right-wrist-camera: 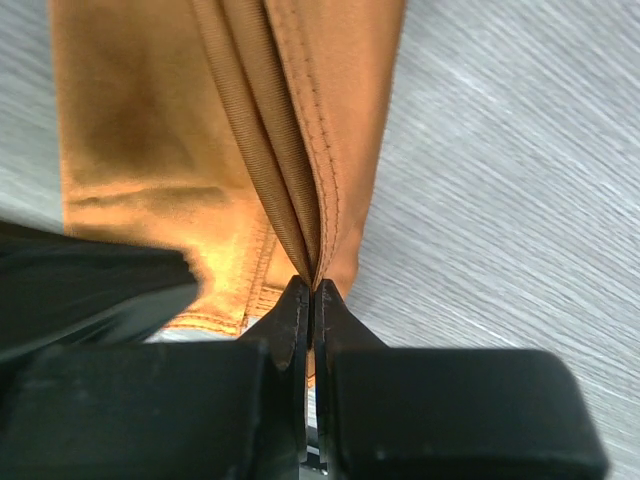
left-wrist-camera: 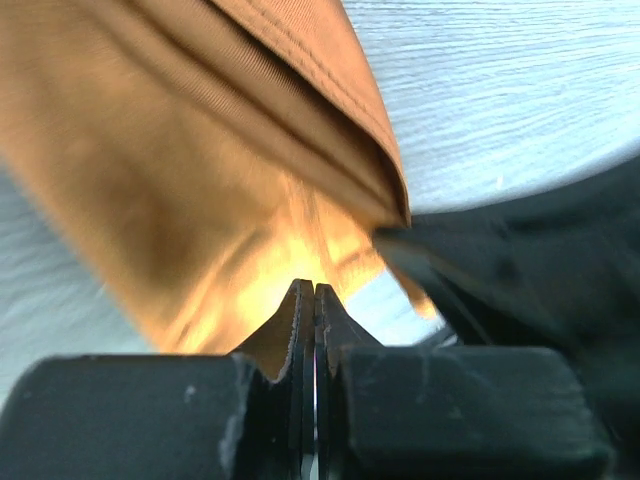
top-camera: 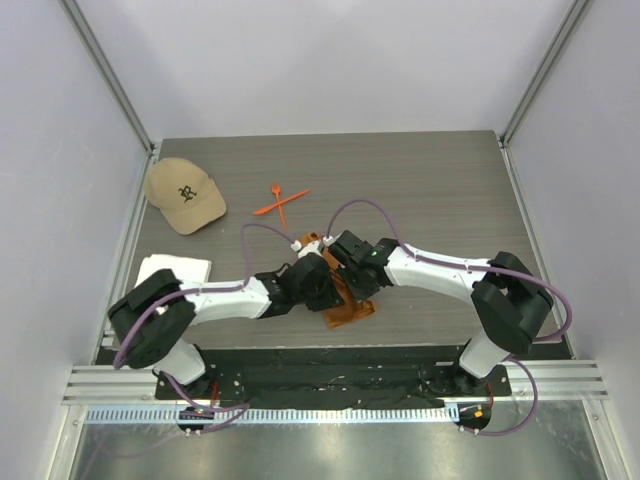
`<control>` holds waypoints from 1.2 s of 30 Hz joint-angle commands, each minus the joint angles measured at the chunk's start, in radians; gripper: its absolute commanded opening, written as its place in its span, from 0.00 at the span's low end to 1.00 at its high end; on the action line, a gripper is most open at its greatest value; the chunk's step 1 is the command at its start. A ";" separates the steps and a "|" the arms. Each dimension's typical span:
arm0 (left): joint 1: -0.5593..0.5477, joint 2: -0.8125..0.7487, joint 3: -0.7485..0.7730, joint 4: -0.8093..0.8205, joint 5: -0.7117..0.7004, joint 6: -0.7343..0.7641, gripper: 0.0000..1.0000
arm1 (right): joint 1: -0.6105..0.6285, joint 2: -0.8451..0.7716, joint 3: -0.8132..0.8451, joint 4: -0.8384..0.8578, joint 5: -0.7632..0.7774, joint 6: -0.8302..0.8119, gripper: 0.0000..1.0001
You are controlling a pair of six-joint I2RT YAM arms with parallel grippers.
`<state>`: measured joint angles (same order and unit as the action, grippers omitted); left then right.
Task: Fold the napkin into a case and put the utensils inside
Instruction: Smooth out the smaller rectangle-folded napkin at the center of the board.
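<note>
The rust-orange napkin lies folded into a narrow strip at the table's near middle, largely covered by both grippers. My left gripper and right gripper meet tip to tip over it. In the left wrist view the jaws are shut, with the cloth running down to the tips. In the right wrist view my gripper is shut on a pinched fold of the napkin. The two bright-orange utensils lie crossed on the table farther back, apart from both grippers.
A tan cap sits at the back left. A white towel lies by the left edge, beside the left arm. The table's metal frame runs along both sides.
</note>
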<state>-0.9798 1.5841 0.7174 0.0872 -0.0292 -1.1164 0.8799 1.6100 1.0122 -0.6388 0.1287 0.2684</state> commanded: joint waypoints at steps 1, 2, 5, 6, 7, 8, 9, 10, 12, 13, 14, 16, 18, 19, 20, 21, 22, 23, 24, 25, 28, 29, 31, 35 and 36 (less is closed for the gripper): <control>0.050 -0.157 0.056 -0.191 0.000 0.055 0.01 | 0.001 -0.007 0.017 -0.015 0.038 0.000 0.01; 0.062 -0.182 0.038 -0.223 0.009 0.061 0.01 | 0.001 -0.010 0.019 -0.013 0.041 0.002 0.01; 0.104 -0.251 -0.027 -0.222 0.023 0.041 0.01 | 0.001 -0.012 0.023 -0.013 0.037 0.003 0.01; 0.113 -0.260 -0.050 -0.161 0.056 0.030 0.01 | 0.001 -0.010 0.025 -0.013 0.037 0.005 0.01; 0.127 -0.268 -0.074 -0.121 0.069 0.021 0.01 | 0.001 -0.007 0.025 -0.013 0.035 0.005 0.01; 0.133 -0.274 -0.114 -0.092 0.072 0.009 0.01 | 0.001 -0.005 0.026 -0.013 0.035 0.005 0.01; 0.138 -0.270 -0.128 -0.017 0.071 -0.006 0.00 | 0.001 -0.002 0.028 -0.013 0.034 0.003 0.01; 0.142 -0.262 -0.137 0.011 0.072 -0.010 0.00 | 0.001 -0.004 0.029 -0.012 0.034 0.006 0.01; 0.147 -0.213 -0.145 0.052 0.084 -0.013 0.00 | 0.001 -0.002 0.034 -0.012 0.034 0.008 0.01; 0.148 -0.196 -0.141 0.087 0.089 -0.010 0.00 | 0.001 -0.005 0.034 -0.012 0.034 0.008 0.01; 0.147 -0.176 -0.141 0.103 0.087 -0.010 0.00 | 0.001 -0.005 0.037 -0.013 0.035 0.008 0.01; 0.147 -0.130 -0.141 0.132 0.077 -0.008 0.00 | 0.001 -0.002 0.037 -0.015 0.037 0.006 0.01; 0.147 -0.090 -0.138 0.140 0.068 -0.003 0.00 | 0.001 -0.001 0.037 -0.016 0.032 0.006 0.01; 0.144 -0.078 -0.139 0.144 0.057 -0.003 0.00 | 0.001 -0.004 0.039 -0.016 0.029 0.009 0.01; 0.141 -0.067 -0.141 0.154 0.055 -0.002 0.00 | 0.001 -0.004 0.040 -0.016 0.026 0.011 0.01; 0.138 -0.055 -0.141 0.158 0.057 -0.003 0.00 | 0.001 -0.001 0.042 -0.016 0.023 0.009 0.01; 0.129 -0.038 -0.141 0.160 0.052 -0.003 0.00 | 0.001 -0.001 0.043 -0.016 0.017 0.012 0.01; 0.122 -0.027 -0.136 0.161 0.042 -0.008 0.00 | 0.001 0.001 0.052 -0.019 0.012 0.012 0.01; 0.113 -0.019 -0.131 0.164 0.037 -0.010 0.00 | 0.002 0.002 0.058 -0.021 0.008 0.017 0.01; 0.098 0.000 -0.133 0.169 0.037 -0.016 0.00 | 0.002 0.005 0.065 -0.025 -0.004 0.022 0.01; 0.083 0.028 -0.121 0.183 0.035 -0.029 0.00 | 0.004 0.008 0.083 -0.025 -0.030 0.037 0.01; 0.079 0.040 -0.115 0.186 0.035 -0.031 0.00 | 0.004 0.008 0.086 -0.025 -0.044 0.043 0.01; 0.066 0.048 -0.108 0.189 0.035 -0.033 0.00 | 0.005 0.007 0.091 -0.024 -0.067 0.058 0.01; 0.053 0.062 -0.088 0.189 0.037 -0.036 0.00 | 0.005 0.007 0.066 0.024 -0.165 0.100 0.01; 0.053 0.060 -0.085 0.187 0.035 -0.034 0.00 | 0.005 0.011 0.059 0.034 -0.190 0.110 0.01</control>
<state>-0.9138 1.6238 0.6128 0.2886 0.0196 -1.1500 0.8780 1.6203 1.0637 -0.6662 0.0498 0.3195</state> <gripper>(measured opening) 0.020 0.031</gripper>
